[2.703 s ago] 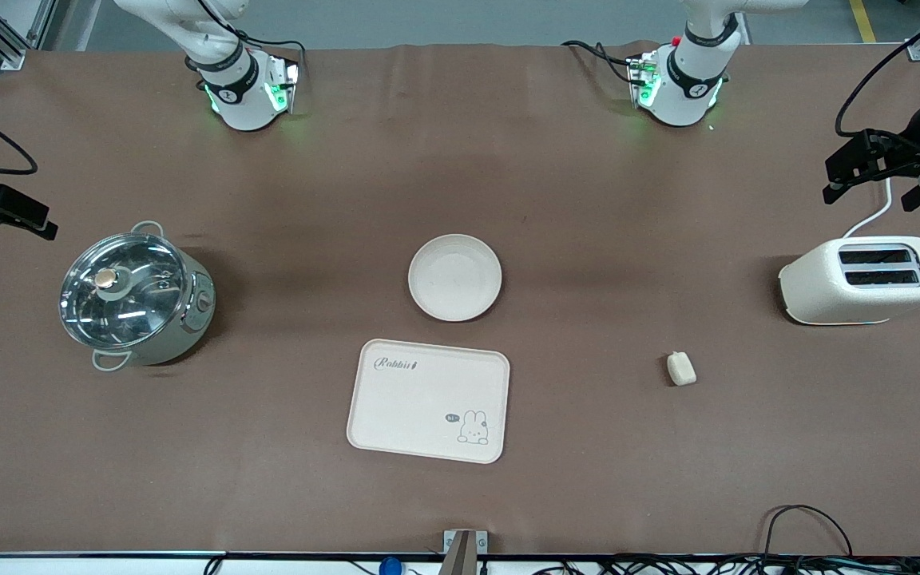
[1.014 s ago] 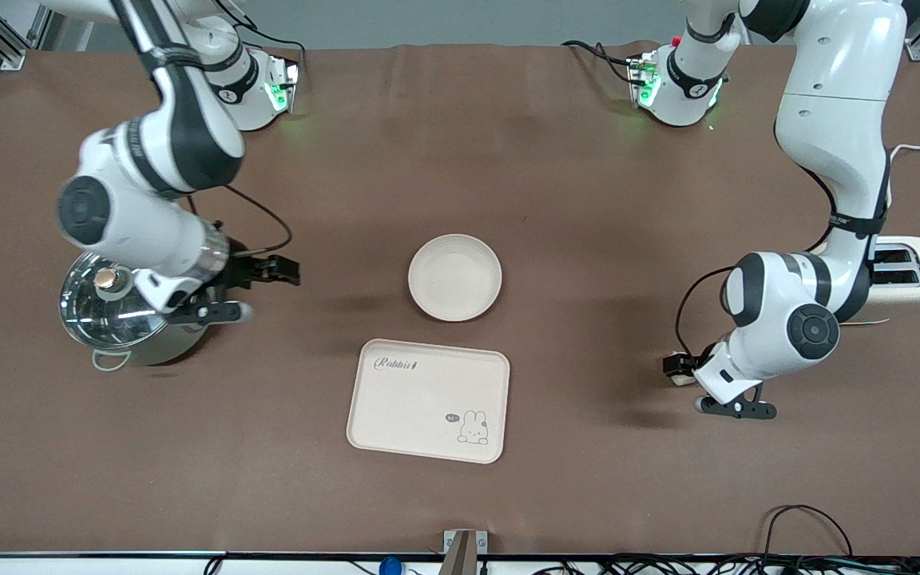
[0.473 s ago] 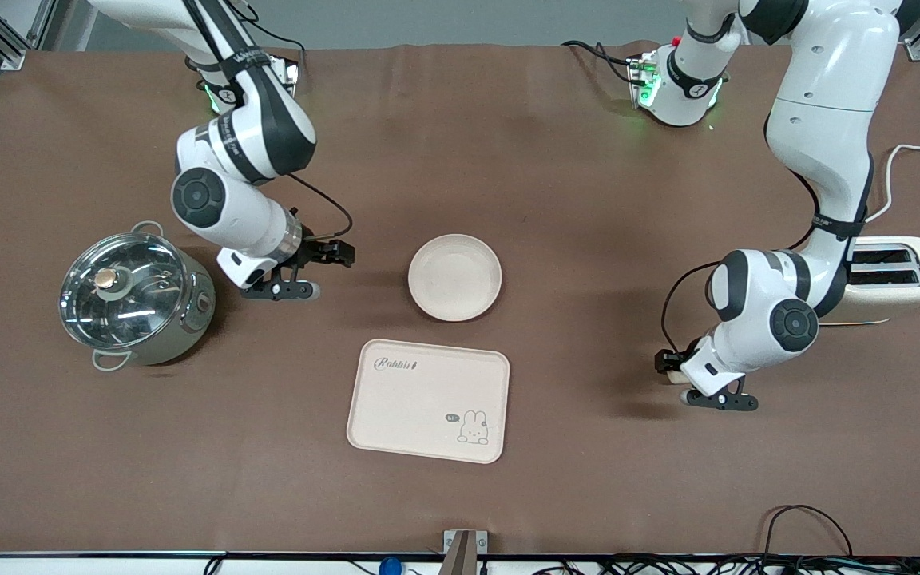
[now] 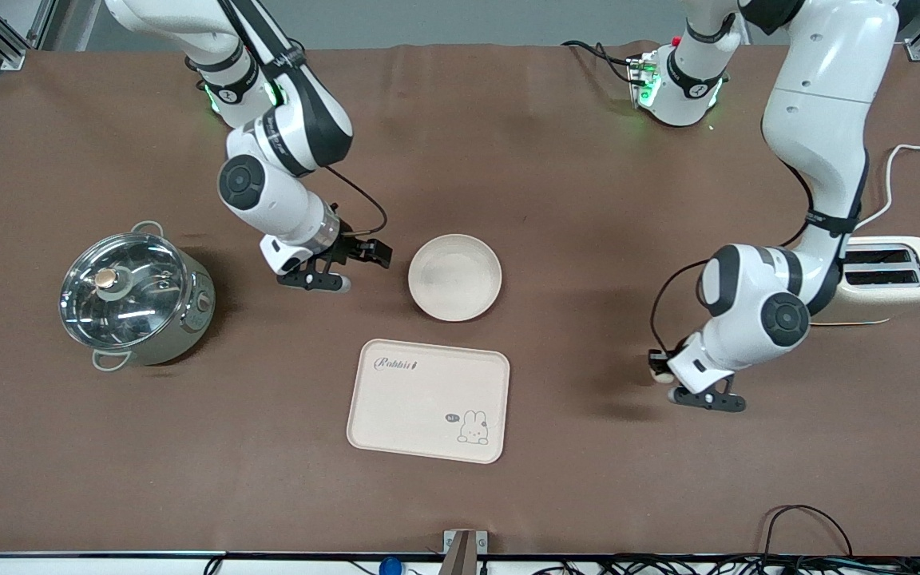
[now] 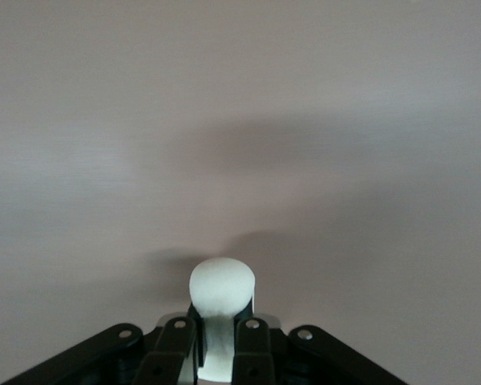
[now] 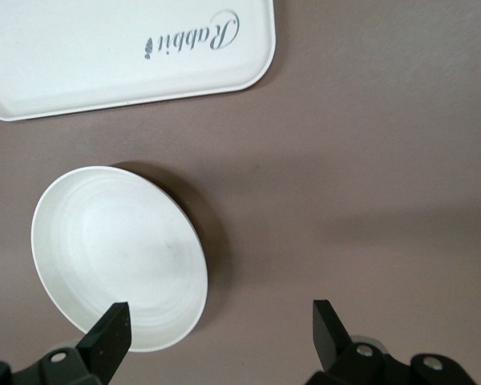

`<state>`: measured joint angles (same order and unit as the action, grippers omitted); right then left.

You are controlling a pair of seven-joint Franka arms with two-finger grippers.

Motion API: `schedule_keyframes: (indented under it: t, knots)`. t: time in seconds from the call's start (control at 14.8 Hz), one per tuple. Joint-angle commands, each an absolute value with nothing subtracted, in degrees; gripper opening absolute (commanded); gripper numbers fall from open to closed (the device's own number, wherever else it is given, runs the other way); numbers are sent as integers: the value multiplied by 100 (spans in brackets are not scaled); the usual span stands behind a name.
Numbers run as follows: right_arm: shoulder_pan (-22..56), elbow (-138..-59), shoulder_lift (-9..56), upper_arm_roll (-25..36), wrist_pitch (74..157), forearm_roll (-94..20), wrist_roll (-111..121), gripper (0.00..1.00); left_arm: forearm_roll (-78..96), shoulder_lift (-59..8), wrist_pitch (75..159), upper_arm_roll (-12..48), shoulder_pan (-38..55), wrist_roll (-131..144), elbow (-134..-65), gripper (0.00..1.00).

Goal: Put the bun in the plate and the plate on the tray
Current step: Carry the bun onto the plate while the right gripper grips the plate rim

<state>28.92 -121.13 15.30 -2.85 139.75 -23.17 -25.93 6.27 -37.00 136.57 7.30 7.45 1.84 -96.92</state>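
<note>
**Observer:** What have you got at the left arm?

**Operator:** My left end effector (image 4: 662,369) is pinched shut on the bun (image 5: 222,290); the wrist view shows the pale lump clamped between the fingers (image 5: 175,346), its rounded end poking out past them. It hangs over bare table (image 4: 588,200), at about four o'clock from the plate (image 4: 454,277). I judge the bun soft and very light, so I'd keep the squeeze gentle and hold it across its short sides; too much force will dent it.

**Observer:** And the right arm?

**Operator:** The right end effector (image 4: 364,257) is spread wide, holding nothing, hovering just beside the plate's rim at its nine o'clock. From its wrist view the plate (image 6: 119,258) lies partly between the two fingertips (image 6: 108,335).

**Observer:** How will the plate handle?

**Operator:** Stiff, light and probably slick, I'd guess. The raised rim is the only grip, and it may tip. The tray (image 4: 428,400) sits empty at the plate's six o'clock, nearer the front camera. The pot (image 4: 134,297) and toaster (image 4: 891,271) stand well apart.
</note>
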Motion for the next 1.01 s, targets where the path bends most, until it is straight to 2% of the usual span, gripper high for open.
schedule_keyframes:
  t: [0.0,0.07,0.41,0.54,0.61,0.68,0.74,0.95]
  knots:
    - [3180,-12208,1748,-237,14482,-2505,-2811,100,625,-3506,13474,1351,1010,1935,-9739,18]
    - [3260,-12199,1897,-237,14641,-2505,-2882,100,615,-3542,13482,1545,1193,2638,-9643,18]
    - [3287,-12164,2214,-237,14906,-2505,-2883,100,650,-3981,13622,1573,2608,5208,-9106,19]
    - [3296,-12138,2259,-237,14863,-2496,-2865,99,642,-4069,13964,1573,2812,5702,-9149,29]
    - [3287,-12138,2294,-237,14854,-2496,-2857,99,633,-4104,14009,1573,2830,5878,-9158,46]
    - [3296,-12138,2320,-237,14862,-2496,-2839,97,607,-4148,14018,1565,2891,5967,-9158,96]
    - [3313,-12146,2346,-237,14888,-2496,-2839,95,598,-4157,14019,1556,2944,5950,-9150,100]
    - [3445,-12112,2478,-237,14941,-2505,-2865,85,598,-4166,14019,1556,2971,6003,-9132,100]
